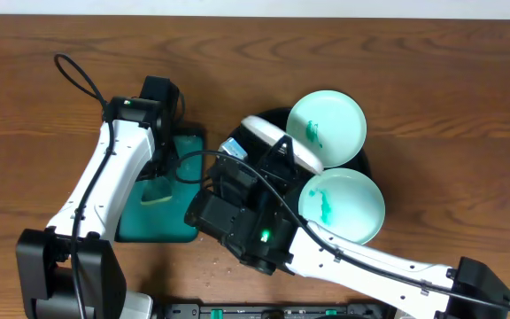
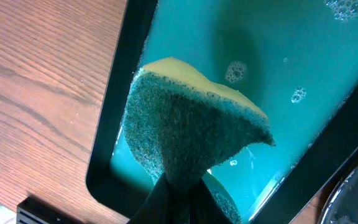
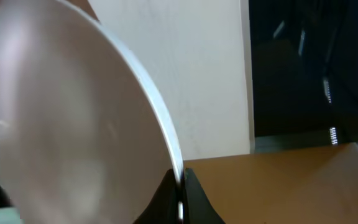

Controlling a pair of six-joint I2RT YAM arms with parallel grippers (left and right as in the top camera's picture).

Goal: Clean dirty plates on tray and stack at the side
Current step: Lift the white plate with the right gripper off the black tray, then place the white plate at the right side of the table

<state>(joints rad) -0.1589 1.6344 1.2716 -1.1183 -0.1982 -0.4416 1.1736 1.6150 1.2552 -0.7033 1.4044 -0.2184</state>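
My left gripper (image 2: 174,198) pinches the sponge (image 2: 191,130) over the sponge tray (image 2: 112,118), probably to soak it; my right gripper (image 3: 179,190) clamps the white plate's (image 3: 73,112) rim, holding it tilted; the mint plates (image 1: 326,124) lie smeared on the tray (image 1: 372,165)

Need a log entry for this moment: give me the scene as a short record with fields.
left gripper: shut on sponge, over the sponge tray
sponge tray contents: teal water with a few bubbles
right gripper: shut on rim of white plate, held tilted
mint plates: two, both with teal smears in the centre
tray: black, holds both mint plates
stacked at side: none yet
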